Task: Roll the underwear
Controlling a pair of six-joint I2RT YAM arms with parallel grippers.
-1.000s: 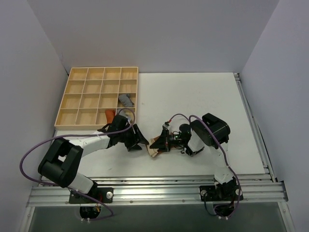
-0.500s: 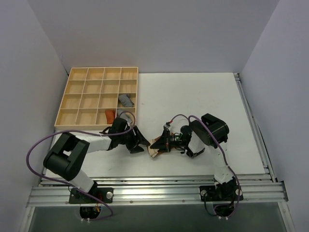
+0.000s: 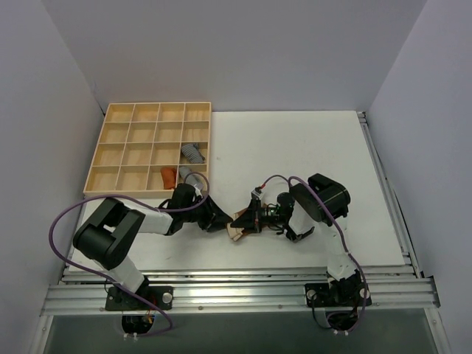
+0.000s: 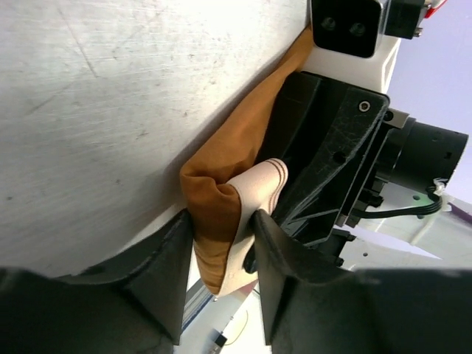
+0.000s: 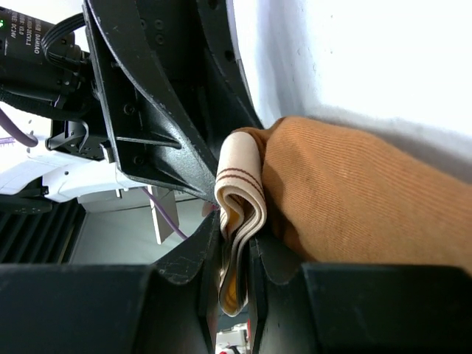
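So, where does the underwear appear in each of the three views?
Top external: the underwear, just below centre.
Left wrist: centre, running to the upper right.
Right wrist: centre and right half.
Shared landmark: its striped pale band, seen in both wrist views.

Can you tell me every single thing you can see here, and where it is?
underwear: one, caramel brown with a pale beige band, on the table between both grippers
wooden tray: one, pale wood, many compartments, far left of the table
grey rolled cloth: at least one, in the tray's right column
orange rolled cloth: one, in the tray's nearest row
table: one, white
left gripper: black, pinching the underwear
right gripper: black, pinching the beige band
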